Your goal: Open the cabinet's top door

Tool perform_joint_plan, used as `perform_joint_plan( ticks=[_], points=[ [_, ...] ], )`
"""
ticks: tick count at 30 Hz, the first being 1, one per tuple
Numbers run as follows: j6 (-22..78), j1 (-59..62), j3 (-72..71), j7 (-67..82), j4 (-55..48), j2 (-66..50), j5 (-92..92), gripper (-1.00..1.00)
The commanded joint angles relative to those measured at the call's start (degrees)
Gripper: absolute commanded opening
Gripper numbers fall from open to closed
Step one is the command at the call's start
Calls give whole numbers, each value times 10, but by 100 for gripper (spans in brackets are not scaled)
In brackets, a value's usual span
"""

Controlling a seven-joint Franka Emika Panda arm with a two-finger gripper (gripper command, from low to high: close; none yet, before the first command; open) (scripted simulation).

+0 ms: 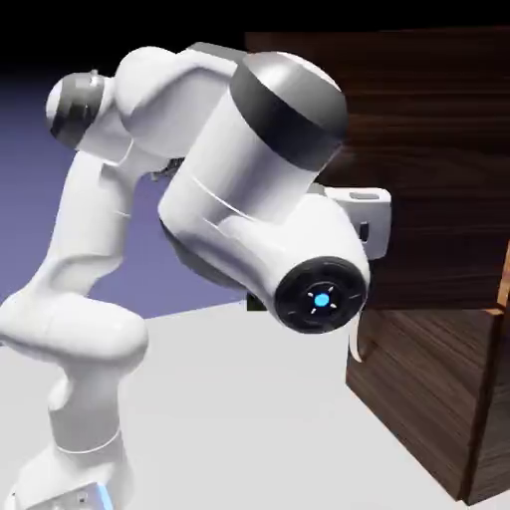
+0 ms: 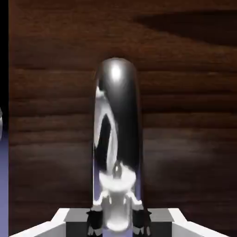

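In the hand view, the gripper (image 2: 118,221) is clamping the silver handle (image 2: 117,134), one dark fingertip (image 2: 95,222) pressing each side. The top door (image 2: 185,115) is filling the frame behind the handle, on the cabinet (image 1: 438,199).

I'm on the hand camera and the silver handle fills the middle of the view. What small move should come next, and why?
Probably close the gripper on the handle, then pull. In the hand view the silver bar runs straight down between the dark fingertips, centred against the top door, so no realignment looks needed. Whether the tips already press the bar cannot be told; the exterior view hides the gripper behind the arm.
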State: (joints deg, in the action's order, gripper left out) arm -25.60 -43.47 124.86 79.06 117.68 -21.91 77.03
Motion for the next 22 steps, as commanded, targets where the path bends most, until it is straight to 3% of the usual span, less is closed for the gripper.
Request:
perform_joint_plan(
  ticks=[1,10,22],
  points=[
    [-7,6,-14,0,-14,21,-13,-100],
    [-85,3,-103,-41,-110,208,-115,-100],
    [-138,-143,-90,-148,-249,443,-227,-100]
  ],
)
